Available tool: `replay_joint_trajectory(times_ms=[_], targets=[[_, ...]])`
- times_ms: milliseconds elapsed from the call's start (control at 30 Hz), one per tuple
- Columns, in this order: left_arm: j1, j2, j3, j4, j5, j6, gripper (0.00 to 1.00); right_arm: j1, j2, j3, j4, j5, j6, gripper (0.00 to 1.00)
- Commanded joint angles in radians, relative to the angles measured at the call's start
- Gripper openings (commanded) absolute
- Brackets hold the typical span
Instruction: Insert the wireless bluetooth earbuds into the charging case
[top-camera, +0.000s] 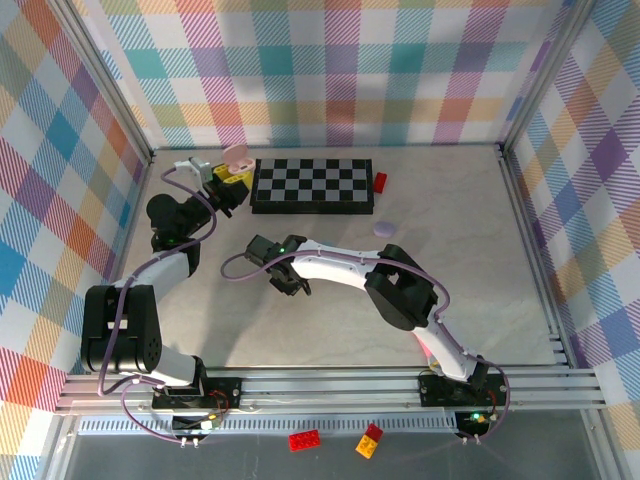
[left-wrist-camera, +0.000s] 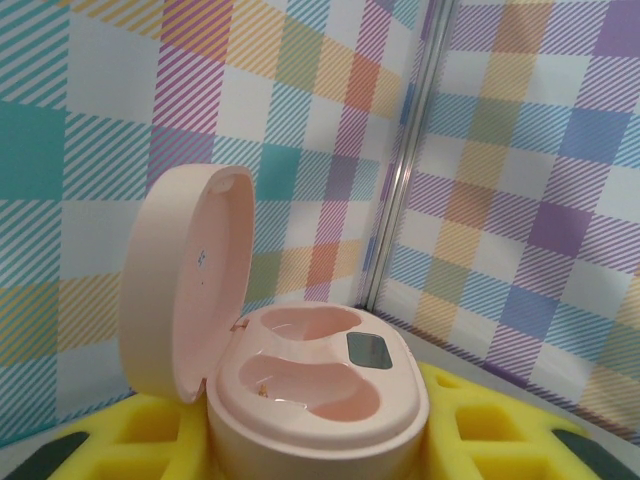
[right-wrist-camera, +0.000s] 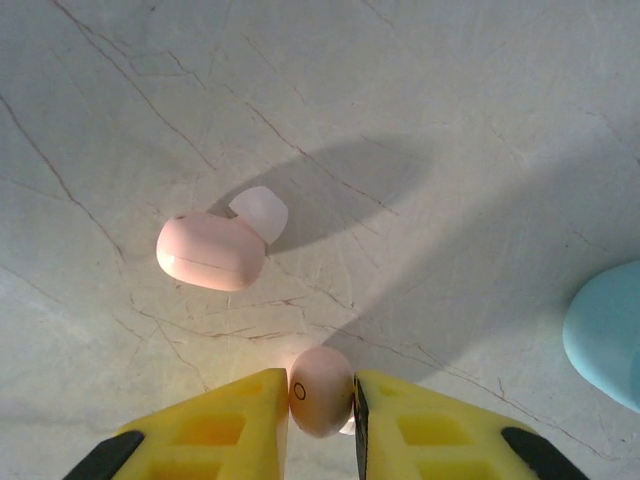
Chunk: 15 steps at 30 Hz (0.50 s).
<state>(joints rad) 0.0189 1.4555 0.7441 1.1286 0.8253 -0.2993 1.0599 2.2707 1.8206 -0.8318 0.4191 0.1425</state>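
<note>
Earbud (right-wrist-camera: 320, 392), pink, is pinched betw. fingers of right end effector (right-wrist-camera: 322, 405), nearly closed on its sides, close to surface (right-wrist-camera: 450, 120). Prob. light, smooth, slippery; best gripped across round body, not soft tip. 2nd earbud (right-wrist-camera: 212, 250) lies just beyond, so 2 total. Farther off, left end effector (top-camera: 232, 176) clamps 1 open case (left-wrist-camera: 330, 400), both wells empty.
</note>
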Motion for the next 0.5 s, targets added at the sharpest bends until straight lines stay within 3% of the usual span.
replay_joint_trajectory(times_ms=[0, 467], targets=[[0.014, -0.027, 0.015, 0.053, 0.023, -0.01, 0.37, -0.018, -0.035, -0.032, 0.032, -0.024, 0.001, 0.23], [-0.013, -0.023, -0.025, 0.093, 0.016, 0.0, 0.37, -0.136, -0.395, -0.411, 0.281, -0.291, 0.084, 0.22]])
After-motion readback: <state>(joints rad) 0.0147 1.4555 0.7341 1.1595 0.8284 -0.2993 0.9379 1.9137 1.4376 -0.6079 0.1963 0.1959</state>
